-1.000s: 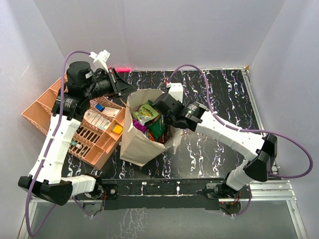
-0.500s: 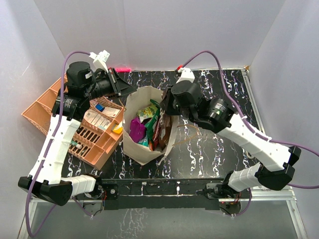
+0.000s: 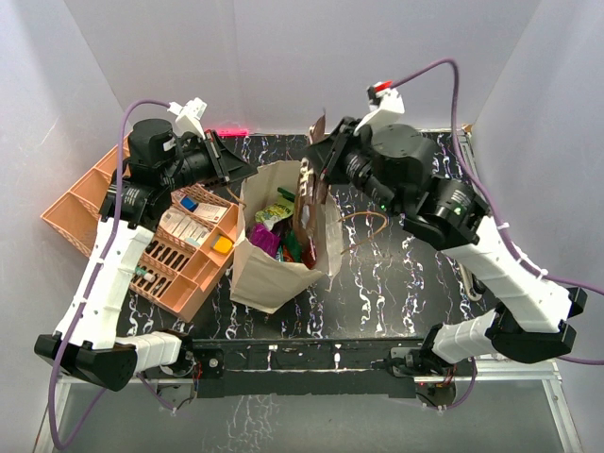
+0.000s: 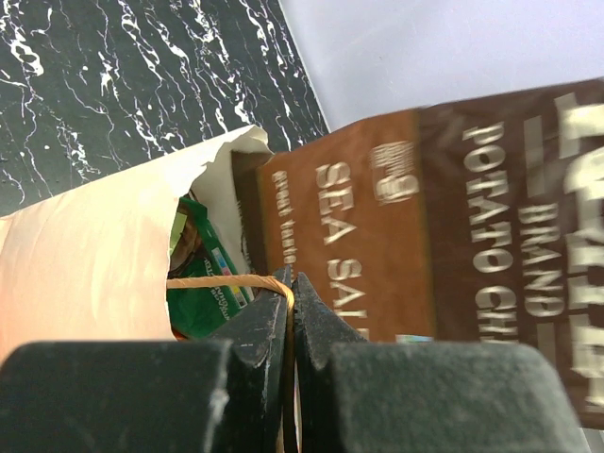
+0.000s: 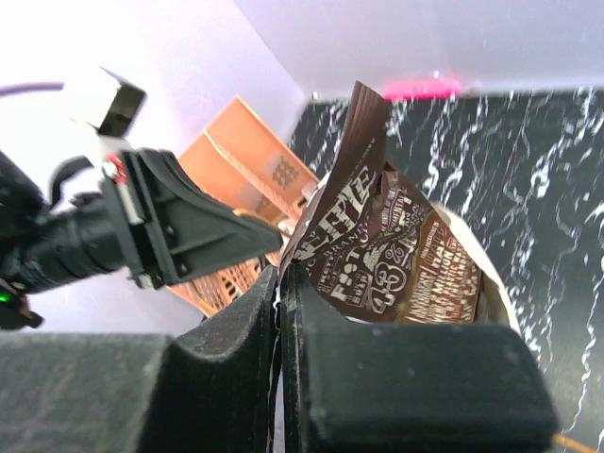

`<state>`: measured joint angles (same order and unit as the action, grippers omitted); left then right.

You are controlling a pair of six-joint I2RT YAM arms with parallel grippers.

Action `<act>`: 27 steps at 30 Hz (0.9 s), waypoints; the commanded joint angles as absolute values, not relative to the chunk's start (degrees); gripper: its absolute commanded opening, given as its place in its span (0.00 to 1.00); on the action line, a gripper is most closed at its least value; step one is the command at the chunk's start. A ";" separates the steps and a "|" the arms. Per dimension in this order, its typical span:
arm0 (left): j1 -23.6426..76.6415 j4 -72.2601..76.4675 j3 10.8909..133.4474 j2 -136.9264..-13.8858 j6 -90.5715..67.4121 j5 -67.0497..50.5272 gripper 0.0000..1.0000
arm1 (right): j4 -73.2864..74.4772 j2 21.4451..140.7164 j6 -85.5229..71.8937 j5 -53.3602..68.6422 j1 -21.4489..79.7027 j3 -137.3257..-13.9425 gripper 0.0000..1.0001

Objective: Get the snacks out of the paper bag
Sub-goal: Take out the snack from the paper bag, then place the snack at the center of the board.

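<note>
The cream paper bag (image 3: 269, 269) stands open at mid-table. My left gripper (image 3: 247, 172) is at its far-left rim, shut on the tan loop handle (image 4: 219, 281). In the left wrist view the handle runs between the tips of that gripper (image 4: 291, 279). My right gripper (image 3: 317, 173) is shut on the top edge of the dark-brown pouch (image 3: 307, 203) and holds it upright, its lower part still at the bag mouth. The pouch also shows in the right wrist view (image 5: 401, 255) and in the left wrist view (image 4: 425, 217). Green (image 3: 275, 211) and purple (image 3: 263, 240) packets lie inside the bag.
An orange compartment tray (image 3: 90, 203) with small boxes stands left of the bag, under my left arm. The bag's other handle (image 3: 364, 226) hangs out to the right. White walls close in the back and sides.
My right gripper has risen from inside the bag, lifting the dark-brown pouch upward and toward the back. The bag has stood up straighter. My left gripper has held still on the handle.
</note>
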<state>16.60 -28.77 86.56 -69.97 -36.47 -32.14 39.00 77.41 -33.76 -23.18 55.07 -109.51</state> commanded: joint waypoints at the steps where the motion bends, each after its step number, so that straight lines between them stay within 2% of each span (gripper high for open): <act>1: 16.49 -24.56 87.53 -67.12 -36.70 -32.56 0.00 | 27.50 77.97 -23.45 -29.33 55.16 -120.35 0.07; 7: 16.45 -25.59 88.35 -67.62 -36.52 -32.43 0.00 | 15.27 79.87 -5.89 -41.55 55.18 -123.54 0.07; 11: 16.45 -26.69 90.00 -68.10 -36.13 -32.29 0.00 | -7.87 81.43 16.54 -54.20 55.07 -117.14 0.07; 14: 16.44 -27.13 90.71 -68.09 -36.15 -32.17 0.00 | -18.97 85.08 30.52 -57.96 51.87 -115.39 0.07; 19: 16.45 -27.66 91.06 -67.96 -36.13 -31.95 0.00 | -16.81 87.71 25.48 -57.31 39.73 -110.20 0.07; 27: 16.44 -28.61 92.45 -68.42 -36.07 -32.25 0.00 | -0.05 89.37 -0.68 -45.61 23.96 -98.90 0.07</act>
<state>16.60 -31.73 88.31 -69.95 -36.38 -30.79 -4.05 89.62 13.21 -53.28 29.56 -101.23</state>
